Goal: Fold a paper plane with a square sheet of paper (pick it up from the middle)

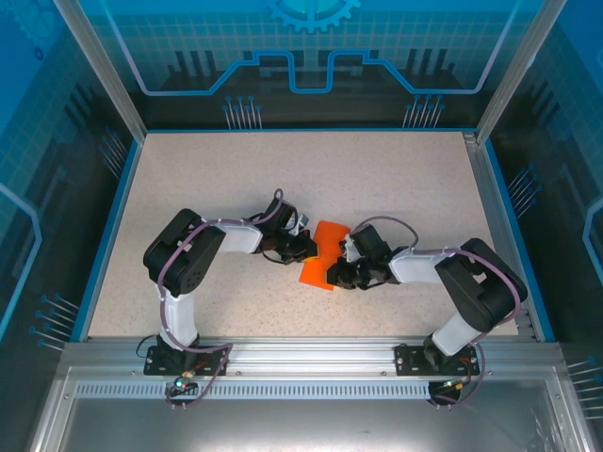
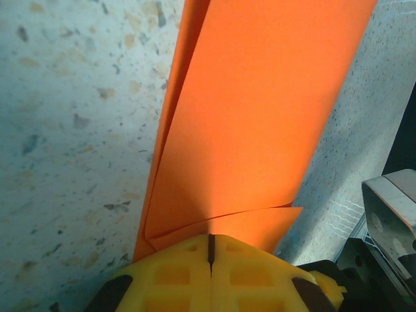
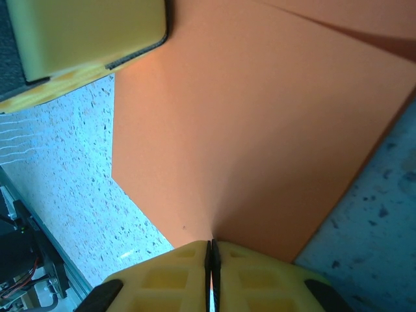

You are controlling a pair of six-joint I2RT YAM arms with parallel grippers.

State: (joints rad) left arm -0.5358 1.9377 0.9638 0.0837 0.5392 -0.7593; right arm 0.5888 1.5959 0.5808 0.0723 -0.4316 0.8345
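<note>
Centre of the overhead view: folded orange paper [image 1: 320,256] over the speckled table [image 1: 396,179]; whether it rests on the table or is lifted, cannot tell.
Left gripper [image 1: 303,247]: clamped on the paper's left edge, yellow fingers [image 2: 175,273] meeting at bottom centre of its wrist view.
Right gripper [image 1: 345,267]: at the opposite edge, fingers [image 3: 253,273] slightly open.
Paper layers: two overlapping flaps, with a crease running up the left wrist view.

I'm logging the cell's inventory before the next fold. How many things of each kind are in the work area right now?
Paper: 1, the folded orange sheet of paper
Arms: 2, the left arm and the right arm
Grippers: 2, the left gripper and the right gripper, only the left shut on the sheet
Total: 5
</note>
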